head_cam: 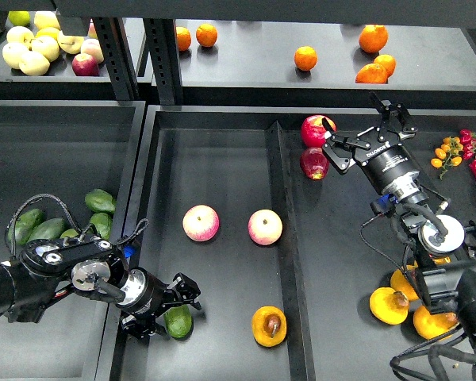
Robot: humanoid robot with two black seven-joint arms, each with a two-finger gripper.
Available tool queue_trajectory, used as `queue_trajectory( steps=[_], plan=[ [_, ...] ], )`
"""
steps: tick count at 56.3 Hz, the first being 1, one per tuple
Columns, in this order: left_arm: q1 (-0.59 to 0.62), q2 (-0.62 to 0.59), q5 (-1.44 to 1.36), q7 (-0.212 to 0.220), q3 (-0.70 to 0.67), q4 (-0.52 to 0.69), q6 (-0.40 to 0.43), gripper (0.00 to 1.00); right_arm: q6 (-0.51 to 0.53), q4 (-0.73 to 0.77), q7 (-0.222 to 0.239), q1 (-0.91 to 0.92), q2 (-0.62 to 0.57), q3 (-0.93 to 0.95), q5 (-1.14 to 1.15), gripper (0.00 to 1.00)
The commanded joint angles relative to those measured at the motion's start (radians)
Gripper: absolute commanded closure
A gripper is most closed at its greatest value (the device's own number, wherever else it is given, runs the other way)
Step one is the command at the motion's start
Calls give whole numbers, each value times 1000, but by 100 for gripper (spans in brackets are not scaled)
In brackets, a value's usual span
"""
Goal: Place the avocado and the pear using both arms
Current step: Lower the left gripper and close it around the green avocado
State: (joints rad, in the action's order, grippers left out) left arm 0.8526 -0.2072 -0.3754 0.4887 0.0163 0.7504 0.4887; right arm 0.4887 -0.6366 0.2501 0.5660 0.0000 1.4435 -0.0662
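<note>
The avocado (179, 321), green and glossy, lies on the floor of the middle tray (222, 175) at its front left. My left gripper (173, 308) reaches over the tray's left wall. Its fingers are spread open right at the avocado, one above it and one at its left. The pear (270, 326), orange-yellow with a dark brown hollow, lies in the same tray to the right of the avocado. My right gripper (357, 131) is open and empty, raised over the right tray beside two red apples (316, 131).
Two pink-and-yellow apples (201, 223) (265, 227) lie mid-tray. Several green avocados (99, 201) are in the left bin. More orange-yellow fruit (388, 305) lies at the front of the right tray. Oranges (305, 58) and pale apples (32, 48) are on the back shelf, chillies (460, 147) at far right.
</note>
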Motion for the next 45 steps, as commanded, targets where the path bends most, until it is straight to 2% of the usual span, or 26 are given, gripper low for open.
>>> queue_trajectory(
  steps=[1, 17, 24, 26, 27, 45],
  plan=[
    [-1, 2, -19, 0, -1, 0, 0, 23, 0, 0, 0, 0, 0, 0, 0, 0],
    [-1, 12, -39, 0, -7, -19, 0, 36, 0, 2, 0, 0, 0, 0, 0, 0],
    [-1, 15, -50, 0, -15, -20, 0, 48, 0, 0, 0, 0, 0, 0, 0, 0],
    [-3, 15, -50, 0, -22, -20, 0, 57, 0, 0, 0, 0, 0, 0, 0, 0],
    [-4, 15, -51, 0, -25, -22, 0, 58, 0, 0, 0, 0, 0, 0, 0, 0],
    [-32, 22, -103, 0, -84, -48, 0, 66, 0, 0, 0, -3, 0, 1, 0, 0]
  ],
)
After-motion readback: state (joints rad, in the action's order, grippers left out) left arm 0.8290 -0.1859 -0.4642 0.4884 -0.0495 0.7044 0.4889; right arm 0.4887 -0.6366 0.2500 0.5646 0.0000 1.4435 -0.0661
